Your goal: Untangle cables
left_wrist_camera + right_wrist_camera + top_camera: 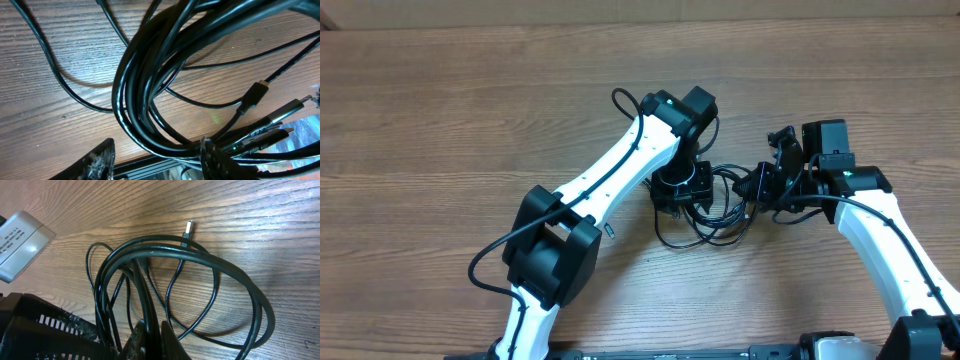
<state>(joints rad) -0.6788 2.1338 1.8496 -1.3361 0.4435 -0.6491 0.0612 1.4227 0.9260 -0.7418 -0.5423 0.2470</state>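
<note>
Here, left gripper [157, 162] points down astride cables [145, 100]; right gripper [152, 335] pinches them.

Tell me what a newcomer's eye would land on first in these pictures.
First, the knot of thin black cables lying right of the middle of the wooden table, with both pincers down in it. The right pincer is shut on a few strands, while the left pincer stands open around a thick bundle. One silver-tipped plug pokes out past the loops onto bare wood.
</note>
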